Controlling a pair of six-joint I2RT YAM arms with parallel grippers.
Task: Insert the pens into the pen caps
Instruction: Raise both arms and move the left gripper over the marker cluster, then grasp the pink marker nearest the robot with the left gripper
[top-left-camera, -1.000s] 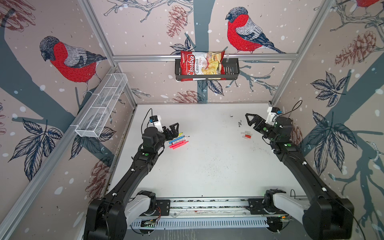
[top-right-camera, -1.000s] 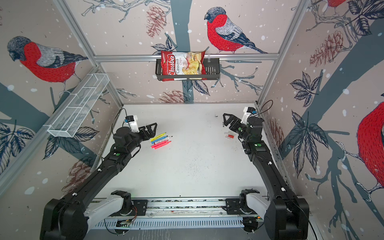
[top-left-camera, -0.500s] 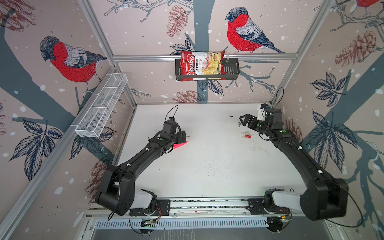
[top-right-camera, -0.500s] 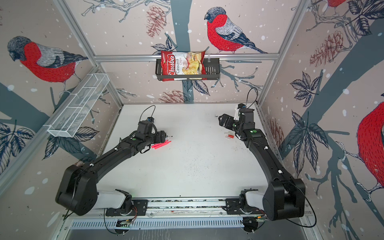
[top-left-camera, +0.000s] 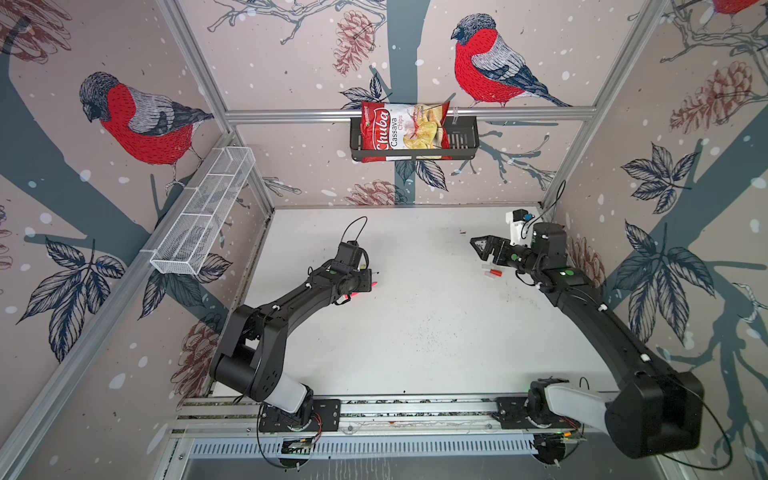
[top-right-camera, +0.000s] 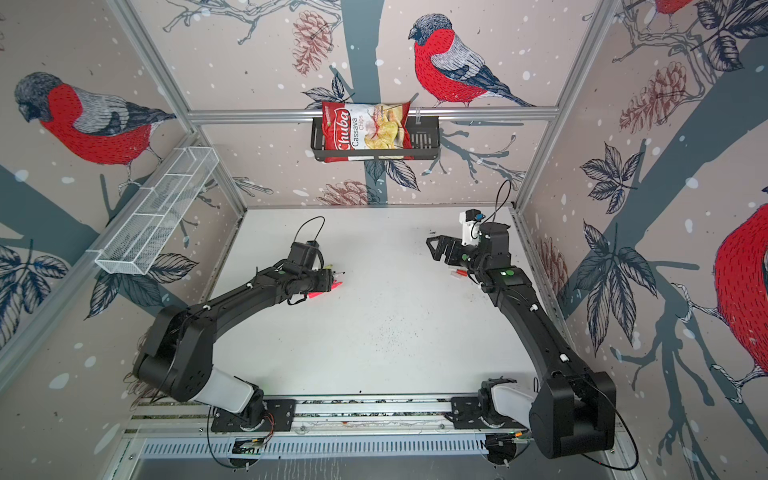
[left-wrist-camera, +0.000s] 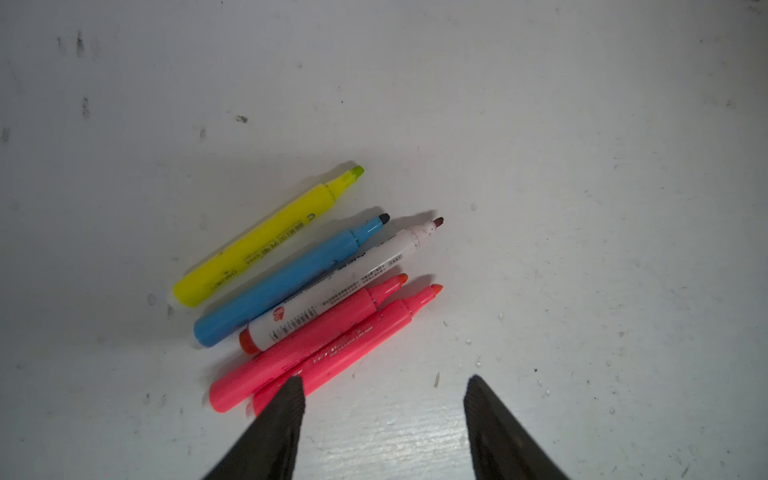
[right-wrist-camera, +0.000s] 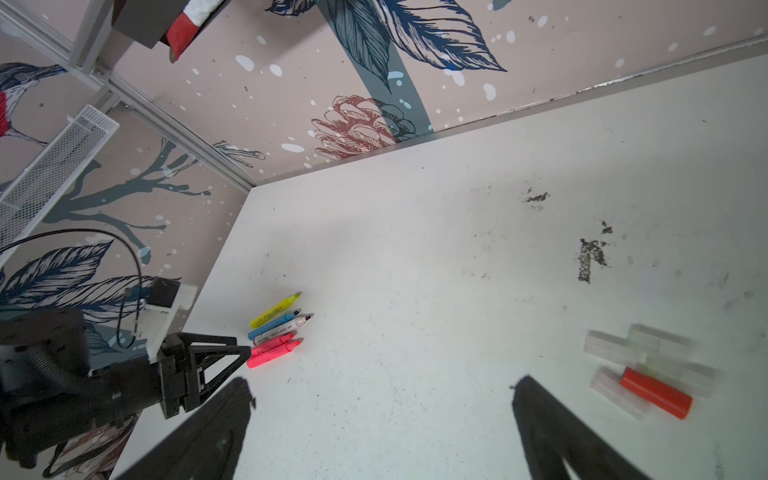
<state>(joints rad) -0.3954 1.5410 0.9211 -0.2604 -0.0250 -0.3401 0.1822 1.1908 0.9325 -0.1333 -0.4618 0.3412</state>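
in both top views the left gripper (top-left-camera: 366, 277) sits low over the pens (top-left-camera: 360, 294), and only parts of them show past it. they lie on the white table (top-left-camera: 415, 332), well apart from the red cap (top-left-camera: 495, 272), on its left. the right gripper (top-left-camera: 482, 245) hangs near the red cap on its back-wall side. its jaws are spread and it grasps nothing.

in the left wrist view the pens lie side by side, tips pointing the same way: yellow pen (left-wrist-camera: 266, 237), blue pen (left-wrist-camera: 282, 282), white pen (left-wrist-camera: 332, 286), then two pink pens (left-wrist-camera: 299, 345). the left gripper's jaws stand apart, closing. one finger (left-wrist-camera: 274, 428) covers the butt end of the outer pink pen, and only bare table lies between the jaws.

in the right wrist view the red cap lies among the clear caps (right-wrist-camera: 606, 345), touching them, just outside one wide-spread finger. the pens lie far from the red cap, in front of the left gripper.
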